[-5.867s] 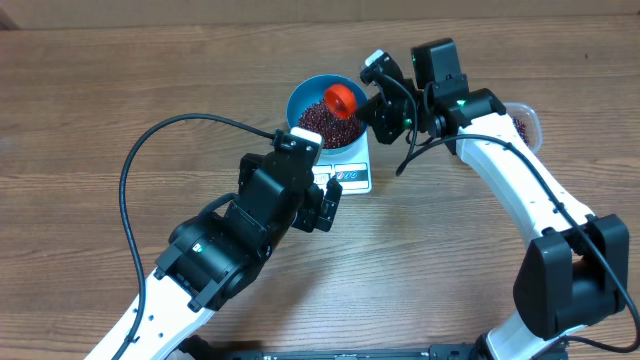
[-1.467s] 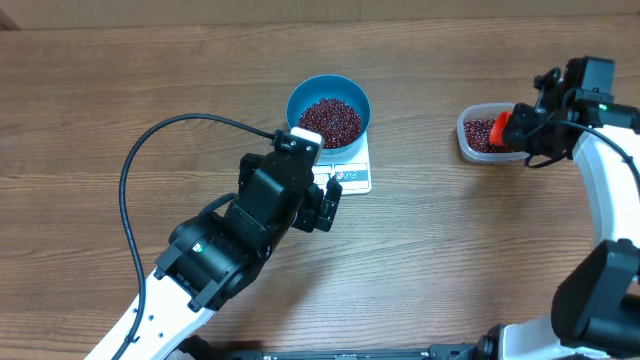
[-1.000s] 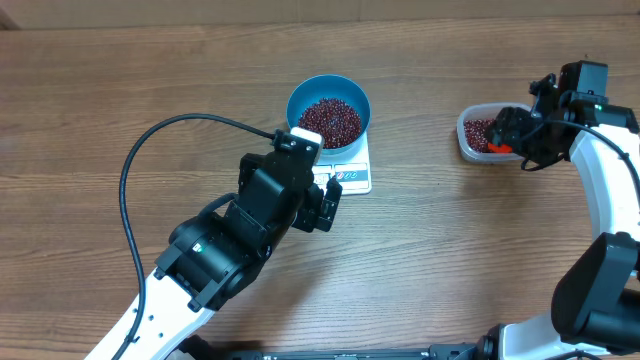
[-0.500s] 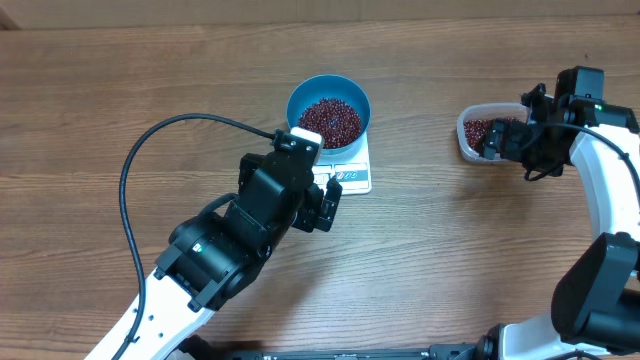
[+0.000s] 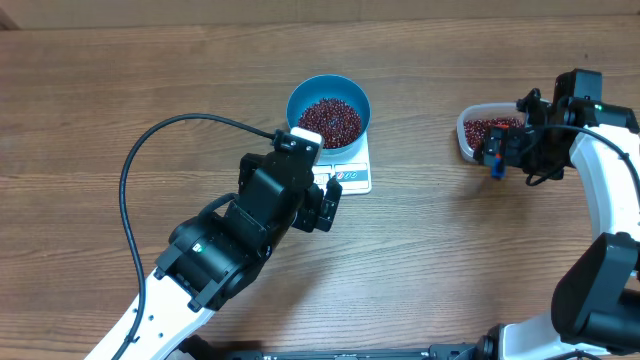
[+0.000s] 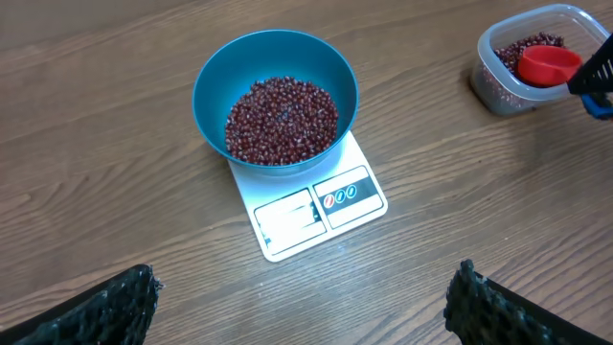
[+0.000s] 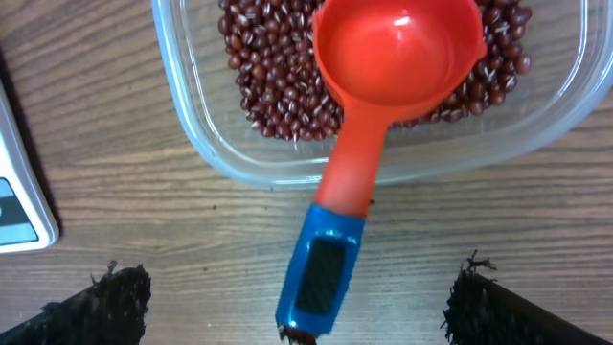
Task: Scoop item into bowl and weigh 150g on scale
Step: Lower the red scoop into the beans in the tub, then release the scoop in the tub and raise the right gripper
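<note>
The right gripper (image 7: 299,297) stands spread wide and holds nothing. Its fingers straddle the blue handle of the red scoop (image 7: 393,57) without touching it. The scoop's cup lies on the beans (image 7: 268,77) in the clear tub (image 7: 192,125), and its handle runs out over the tub wall toward 7 o'clock. Whether the handle's end rests on the table (image 5: 450,260) cannot be told.

The left gripper (image 6: 297,307) is also spread and empty. It hangs at 6 o'clock of the scale (image 6: 306,216), apart from it.

Risks, as judged:
- A sideways or downward move of the right gripper could strike the overhanging handle. That would lever the cup up and throw beans out, or drag the light tub.
- Any contact by the left gripper with the scale would disturb the reading.
- The display is too small to read, so the target weight cannot be confirmed.

The blue bowl (image 6: 215,81) sits centred on the scale's platform, with the display edge at 5 o'clock in the left wrist view. The tub is well apart from the bowl, at 3 o'clock overhead. The beans in the bowl (image 6: 281,117) are small, dark maroon and loose. They lie in a shallow mound below the rim, and none are seen spilled.
</note>
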Tool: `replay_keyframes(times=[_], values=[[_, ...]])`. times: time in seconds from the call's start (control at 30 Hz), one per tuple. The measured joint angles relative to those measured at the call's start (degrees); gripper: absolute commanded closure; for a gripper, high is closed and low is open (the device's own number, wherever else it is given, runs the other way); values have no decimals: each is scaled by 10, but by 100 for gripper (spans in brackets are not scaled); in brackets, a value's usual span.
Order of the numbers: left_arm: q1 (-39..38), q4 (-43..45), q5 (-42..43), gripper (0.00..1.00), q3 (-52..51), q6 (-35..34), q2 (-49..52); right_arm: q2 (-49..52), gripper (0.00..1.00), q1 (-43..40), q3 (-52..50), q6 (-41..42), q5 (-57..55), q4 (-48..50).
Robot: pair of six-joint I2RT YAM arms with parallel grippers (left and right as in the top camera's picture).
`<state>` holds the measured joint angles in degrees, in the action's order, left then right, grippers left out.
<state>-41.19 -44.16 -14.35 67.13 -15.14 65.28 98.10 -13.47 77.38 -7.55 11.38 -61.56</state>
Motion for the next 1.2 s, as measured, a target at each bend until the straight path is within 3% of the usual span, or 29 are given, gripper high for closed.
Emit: replay_keyframes(times=[0.77,1.2], values=[[0,0,0,1,0,0,0,0,0,0,296,-31,-34,-225],[0,0,0,1,0,0,0,0,0,0,313,-30,-39,-226]])
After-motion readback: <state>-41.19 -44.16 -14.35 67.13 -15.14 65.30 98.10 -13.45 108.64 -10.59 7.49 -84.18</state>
